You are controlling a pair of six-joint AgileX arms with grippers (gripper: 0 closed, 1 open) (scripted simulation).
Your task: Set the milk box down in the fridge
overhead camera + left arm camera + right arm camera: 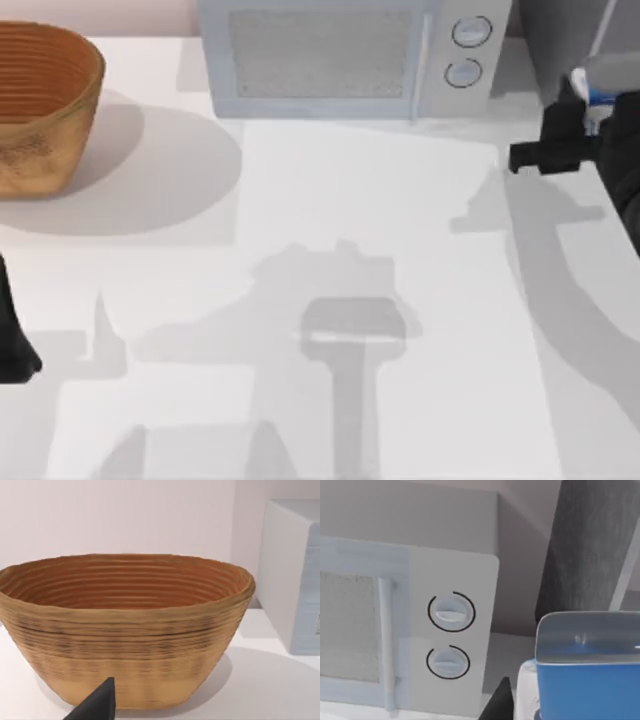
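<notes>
Right gripper (590,115) at the far right of the tabletop (350,200), raised, just in front of the dark-grey fridge (560,35). Milk box (597,88) sits in its fingers, pinched there, blue band and pale top close up in the right wrist view (585,680). Fridge stands right of the microwave (340,55), whose two knobs face forward. Left gripper (15,345) parked at the left edge; finger spread cannot be told. Woven basket (40,105) far left.

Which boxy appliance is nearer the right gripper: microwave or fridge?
The fridge, the dark-grey cabinet at the table's right rear. The right gripper is just before it; the microwave stands farther left.
</notes>
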